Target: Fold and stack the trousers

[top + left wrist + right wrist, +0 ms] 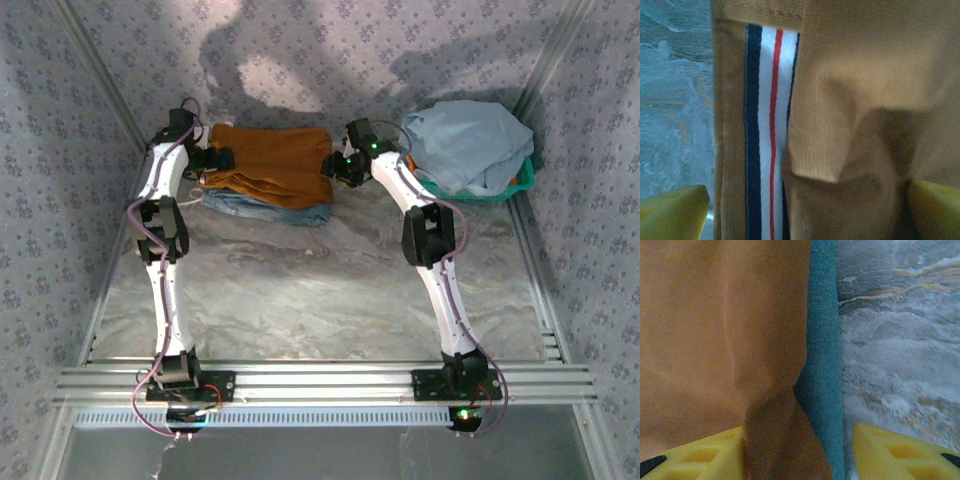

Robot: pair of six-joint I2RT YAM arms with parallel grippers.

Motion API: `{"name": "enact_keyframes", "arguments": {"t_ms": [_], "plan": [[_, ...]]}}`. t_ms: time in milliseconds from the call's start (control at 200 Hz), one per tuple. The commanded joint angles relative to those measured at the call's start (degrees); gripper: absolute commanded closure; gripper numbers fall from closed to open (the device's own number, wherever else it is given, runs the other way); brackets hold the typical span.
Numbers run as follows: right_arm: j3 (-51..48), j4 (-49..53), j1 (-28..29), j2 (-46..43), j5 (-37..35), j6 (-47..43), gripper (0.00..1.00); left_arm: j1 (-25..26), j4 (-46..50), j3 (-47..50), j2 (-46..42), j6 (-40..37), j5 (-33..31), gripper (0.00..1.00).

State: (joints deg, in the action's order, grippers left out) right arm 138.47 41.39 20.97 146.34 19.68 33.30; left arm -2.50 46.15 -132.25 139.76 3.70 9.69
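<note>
**Inspector:** Two sets of fingers to account for. Left first.

**Assistant:** Left fingers (670, 215) stand wide, one at each lower corner of the wrist view. The left gripper (805, 215) pinches nothing. The trousers (865, 100) lie slack between the fingers, striped trim (767, 125) facing up.

**Inspector:** Right?

**Assistant:** Right fingers (890, 455) are apart, less widely. The right gripper (797, 460) straddles a raised ridge of the cloth and does not appear to clamp it. Denim (825, 365) shows just under that edge, with the table (900, 340) beyond.

**Inspector:** Position of the trousers?

**Assistant:** Folded to a rectangle, lying on the denim at the far side of the table, a gripper at each short end.

**Inspector:** Reason for that arrangement?

**Assistant:** My judgement: one gripper per end lets the fold sit square on the stack, and parted fingers suit a set-down.

**Inspector:** Concerns?

**Assistant:** The denim's near edge shows past the trousers, so the stack is not flush. Either arm could drag the cloth when lifting away. The basket (522, 186) holding a pale garment (465, 140) sits well apart to the right.
</note>
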Motion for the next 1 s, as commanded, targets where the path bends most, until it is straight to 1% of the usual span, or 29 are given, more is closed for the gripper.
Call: {"name": "enact_keyframes", "arguments": {"t_ms": [0, 80, 210, 265, 325, 365, 420, 450, 475, 540, 560, 580, 630, 700, 775, 840, 909, 994], "plan": [[-3.62, 2.22, 0.89, -8.42, -5.67, -2.92, 0.44, 0.09, 0.4, 2.15, -8.89, 1.25, -7.59, 0.0], [-6.42, 1.89, 1.8, -11.39, -8.26, -3.62, 0.44, 0.19, -0.62, 4.17, -12.83, 3.4, -11.14, 0.0], [-7.22, 1.11, 3.58, -13.1, -10.8, -4.09, 0.44, 1.86, -0.62, 4.45, -16.65, 4.96, -11.22, 0.02], [-5.74, 0.88, 4.16, -11.88, -10.49, -3.55, 0.47, 3.79, -0.8, 4.15, -16.85, 5.01, -11.65, 0.04], [-2.97, 1.21, 4.59, -9.36, -8.88, -3.0, 0.55, 6.26, -1.09, 3.93, -16.06, 4.09, -11.81, 0.08], [-1.01, 1.72, 4.83, -7.36, -8.04, -2.41, 0.65, 7.88, -1.24, 4.17, -14.99, 4.29, -12.51, 0.16], [0.79, 1.8, 5.06, -4.74, -6.76, -1.82, 0.86, 9.18, -1.44, 5.08, -13.42, 6.02, -11.78, 0.27], [1.42, 2.26, 5.13, -3.55, -6.16, -1.41, 0.94, 9.35, -1.9, 6.46, -12.78, 7.7, -10.63, 0.36], [1.48, 2.58, 5.2, -2.91, -5.43, -1.46, 0.99, 9.28, -2.67, 7.94, -12.58, 9.28, -9.53, 0.43], [-1.99, 2.1, 5.46, -2.92, -4.15, -1.47, 1.0, 8.88, -6.75, 15.56, -13.42, 12.91, -8.32, 0.65], [-4.12, 1.39, 5.61, -3.46, -3.98, -1.25, 1.0, 8.84, -9.03, 18.22, -14.06, 13.84, -8.52, 0.69], [-6.57, 0.15, 5.74, -4.09, -3.64, -0.91, 1.0, 8.71, -11.11, 21.08, -14.68, 14.71, -8.7, 0.71], [-12.72, -2.96, 6.09, -5.89, -2.99, 0.09, 1.0, 8.25, -15.62, 28.14, -16.32, 16.93, -8.96, 0.72], [-20.03, -6.65, 6.28, -7.81, -2.46, 1.92, 1.0, 7.22, -20.15, 34.99, -17.77, 20.55, -9.7, 0.77], [-23.45, -9.83, 6.1, -8.44, -1.28, 3.6, 1.0, 5.79, -24.08, 40.19, -18.64, 23.59, -9.74, 0.77], [-24.36, -10.05, 6.1, -8.86, -1.25, 3.63, 1.0, 4.62, -24.83, 42.15, -18.74, 24.39, -9.72, 0.77], [-24.23, -9.67, 5.98, -9.5, -0.94, 3.25, 1.0, 4.0, -24.97, 42.67, -19.19, 23.99, -8.35, 0.72], [-23.24, -8.71, 5.67, -11.7, -0.1, 3.18, 1.0, 4.66, -24.67, 43.0, -22.17, 22.32, -6.72, 0.6]]}}
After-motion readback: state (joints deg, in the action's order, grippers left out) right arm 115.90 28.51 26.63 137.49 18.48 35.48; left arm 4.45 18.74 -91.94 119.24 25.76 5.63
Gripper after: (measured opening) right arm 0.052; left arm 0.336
